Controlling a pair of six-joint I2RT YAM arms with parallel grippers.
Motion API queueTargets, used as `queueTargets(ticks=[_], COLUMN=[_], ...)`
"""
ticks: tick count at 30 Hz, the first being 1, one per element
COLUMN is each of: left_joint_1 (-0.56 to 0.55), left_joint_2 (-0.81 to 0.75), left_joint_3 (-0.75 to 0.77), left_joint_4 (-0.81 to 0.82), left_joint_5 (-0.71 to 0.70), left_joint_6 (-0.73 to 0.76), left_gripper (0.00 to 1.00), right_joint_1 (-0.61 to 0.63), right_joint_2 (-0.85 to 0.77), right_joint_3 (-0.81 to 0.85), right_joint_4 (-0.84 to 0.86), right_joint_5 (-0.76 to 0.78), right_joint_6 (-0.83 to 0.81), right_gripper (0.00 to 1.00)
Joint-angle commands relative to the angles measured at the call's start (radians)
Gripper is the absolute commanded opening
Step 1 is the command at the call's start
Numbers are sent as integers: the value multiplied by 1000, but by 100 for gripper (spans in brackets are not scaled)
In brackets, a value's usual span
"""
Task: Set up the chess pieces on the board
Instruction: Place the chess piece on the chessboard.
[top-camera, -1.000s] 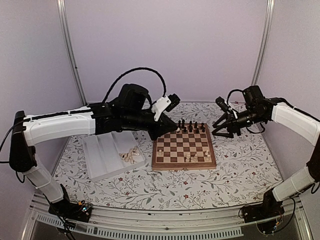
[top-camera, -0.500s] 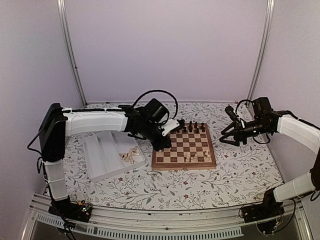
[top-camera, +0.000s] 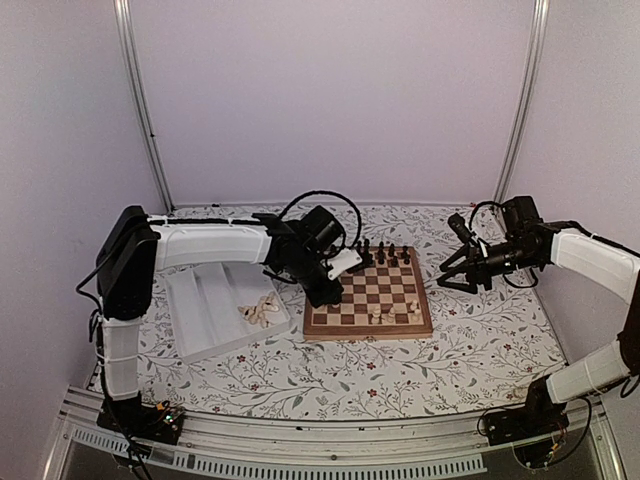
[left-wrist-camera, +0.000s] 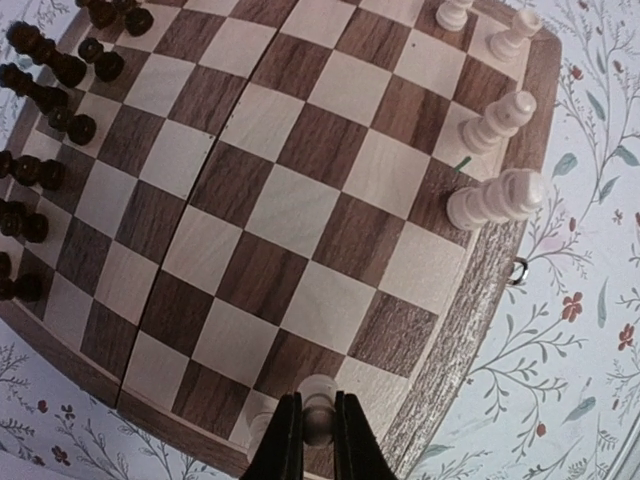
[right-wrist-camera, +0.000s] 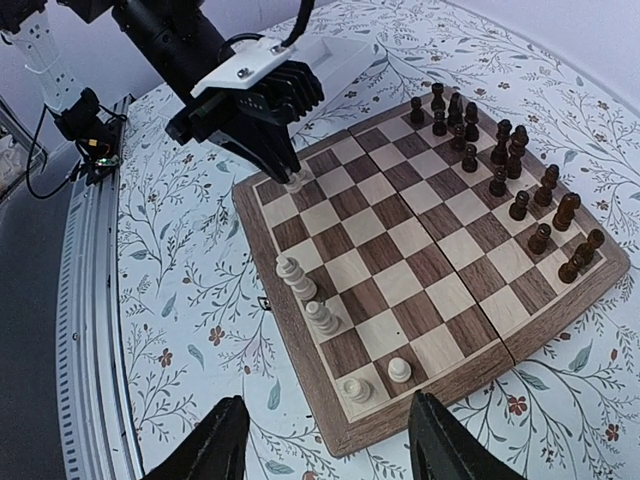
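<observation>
Jaws of the left gripper pinch a pale pawn at the board corner, while the right gripper hangs wide open beyond the opposite edge.

A white compartment tray rests on a floral-patterned tablecloth, with dark chessmen standing further right and farther back.

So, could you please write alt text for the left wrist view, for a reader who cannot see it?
The left gripper is shut on a pale chess piece at the near corner of the board. Four more pale pieces stand along the board's right edge, and dark pieces crowd its left side, all on a floral tablecloth.
</observation>
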Motion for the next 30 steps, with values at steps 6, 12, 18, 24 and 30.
queueTargets(ticks=[6, 12, 18, 24, 30], left_joint_1=[17, 19, 21, 22, 22], left_joint_2=[63, 74, 77, 85, 76], left_joint_3=[43, 52, 55, 60, 56], left_joint_4=[-56, -58, -50, -36, -36], left_joint_5=[-22, -19, -10, 4, -10], left_joint_6=[15, 11, 3, -1, -10], left_gripper=[9, 11, 11, 12, 23], right_joint_1=[1, 1, 2, 1, 2], right_joint_2=[18, 26, 28, 27, 26], right_joint_3=[17, 18, 18, 16, 15], right_joint_4=[-5, -9, -9, -15, -17], right_joint_5=[-30, -34, -37, -38, -41], right_joint_6=[-20, -21, -23, -24, -26], right_gripper=[57, 57, 57, 57, 57])
